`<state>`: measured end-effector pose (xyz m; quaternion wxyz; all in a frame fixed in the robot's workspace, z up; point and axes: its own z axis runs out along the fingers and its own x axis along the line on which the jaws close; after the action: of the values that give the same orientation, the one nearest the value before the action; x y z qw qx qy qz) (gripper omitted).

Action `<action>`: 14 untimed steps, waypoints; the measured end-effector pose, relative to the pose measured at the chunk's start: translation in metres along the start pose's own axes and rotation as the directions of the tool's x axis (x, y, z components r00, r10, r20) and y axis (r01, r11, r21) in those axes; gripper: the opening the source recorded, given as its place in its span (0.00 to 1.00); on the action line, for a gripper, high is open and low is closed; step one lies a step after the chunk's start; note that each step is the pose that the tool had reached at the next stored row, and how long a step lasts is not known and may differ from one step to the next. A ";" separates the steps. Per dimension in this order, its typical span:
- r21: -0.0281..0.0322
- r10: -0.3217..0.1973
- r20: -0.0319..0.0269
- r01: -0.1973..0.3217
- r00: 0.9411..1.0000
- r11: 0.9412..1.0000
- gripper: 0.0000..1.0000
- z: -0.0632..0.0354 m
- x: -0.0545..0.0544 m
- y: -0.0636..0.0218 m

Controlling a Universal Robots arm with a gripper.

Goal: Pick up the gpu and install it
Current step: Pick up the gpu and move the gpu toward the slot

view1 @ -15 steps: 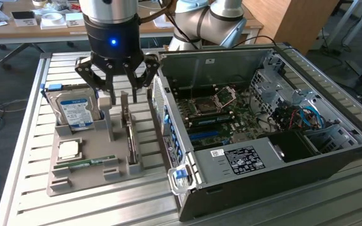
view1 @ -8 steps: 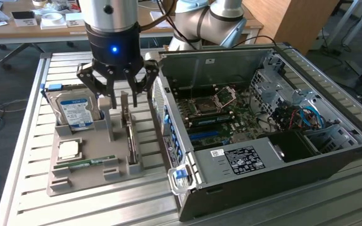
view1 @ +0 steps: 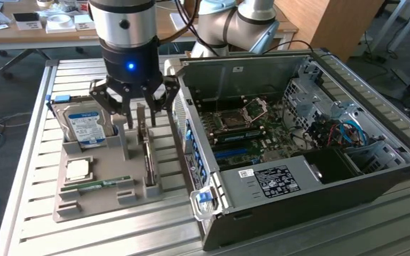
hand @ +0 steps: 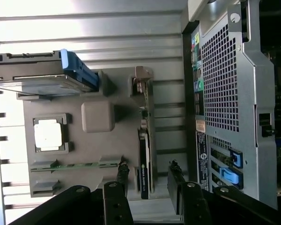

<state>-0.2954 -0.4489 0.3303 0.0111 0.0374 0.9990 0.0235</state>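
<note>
The gpu (view1: 148, 160) (hand: 144, 161) stands on its long edge in a slot of the grey tray (view1: 94, 201) (hand: 86, 147), on the side of the tray nearest the open computer case (view1: 312, 205) (hand: 225, 84), with its green board running lengthwise along the tray and its metal bracket end at the far end from the wrist camera. Right over it hangs the gripper (view1: 141, 120) (hand: 149, 177), pointing straight down. From the wrist view you can see the fingers (hand: 174, 180) spread, one on each side of the card's near end, with a gap showing between each finger and the board, so the card sits between them and nothing is pinched. Further out on the same tray, a hard drive (view1: 87, 128) (hand: 37, 77) with a blue-and-white label stands upright in its own holder, a square processor (view1: 79, 169) (hand: 48, 134) lies flat in a recess, and a narrow green RAM stick (view1: 94, 185) (hand: 75, 165) lies near the tray's front edge. The tray rests on a slatted metal surface (view1: 27, 176) (hand: 107, 28). Just beside it, on the exterior view's right, the case lies on its side with its panel off, the motherboard (view1: 241, 128) facing up inside.
</note>
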 end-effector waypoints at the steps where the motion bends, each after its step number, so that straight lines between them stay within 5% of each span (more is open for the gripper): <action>1: 0.000 0.000 0.000 0.000 1.000 1.000 0.47 0.0018 0.000 -0.0001; 14: 0.000 0.000 0.000 0.000 1.000 1.000 0.47 0.0255 0.001 -0.0012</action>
<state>-0.2954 -0.4489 0.3048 0.0111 0.0374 0.9990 0.0235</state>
